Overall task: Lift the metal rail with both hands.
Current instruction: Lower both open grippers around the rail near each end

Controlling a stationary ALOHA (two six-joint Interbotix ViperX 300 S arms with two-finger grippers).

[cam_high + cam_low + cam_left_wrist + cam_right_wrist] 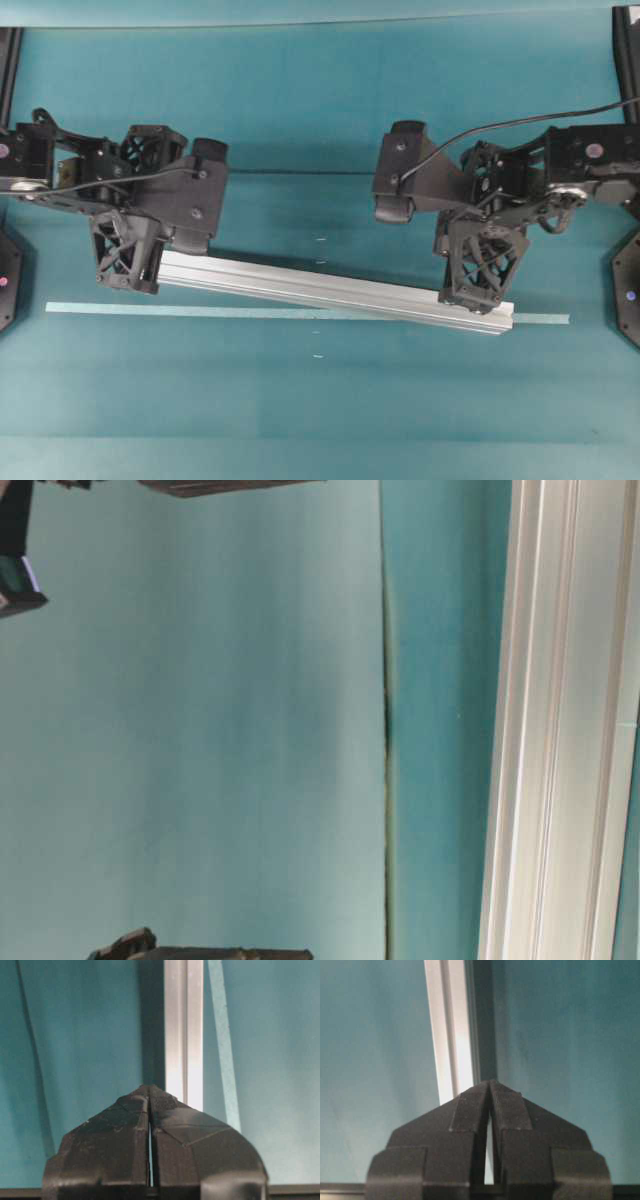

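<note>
The metal rail [330, 288] is a long silver grooved bar lying slightly slanted across the middle of the teal table. My left gripper [125, 262] is shut over its left end, which is hidden under the fingers. My right gripper [478, 275] is shut above it just inside its right end. A dark shadow runs along the rail's far side, and the rail lies on the table. In the left wrist view the rail [183, 1035] runs away from the closed gripper [150, 1091]. The right wrist view shows the rail [451, 1035] beyond the closed gripper [489, 1085]. It also shows in the table-level view [565, 730].
A thin pale-teal tape strip [150, 309] lies flat on the table under the rail's near side, also in the left wrist view [222, 1035]. A seam [300, 172] crosses the table cover behind the grippers. Black arm bases stand at both side edges.
</note>
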